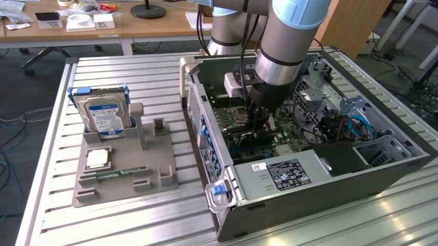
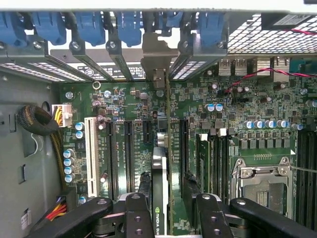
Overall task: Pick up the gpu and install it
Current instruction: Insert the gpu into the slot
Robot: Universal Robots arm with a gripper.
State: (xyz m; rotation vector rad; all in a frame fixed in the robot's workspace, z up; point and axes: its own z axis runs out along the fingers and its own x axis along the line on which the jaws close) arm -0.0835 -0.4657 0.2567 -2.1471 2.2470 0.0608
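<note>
You have the gpu (image 2: 166,163) standing on edge between the jaws, its metal bracket reaching the slot openings at the back wall of the computer case (image 1: 383,174). The gripper (image 2: 167,210) is partly closed, its jaws on either side of the card but not yet closed on it, low over the motherboard (image 2: 124,114) inside the case.

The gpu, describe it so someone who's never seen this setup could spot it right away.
Find the open computer case on the metal table, with the robot arm reaching inside. The gpu stands on edge between the pincer fingers, over the motherboard's slots. Unlike the flat board around it, it is upright, with a silver bracket at its end.
</note>
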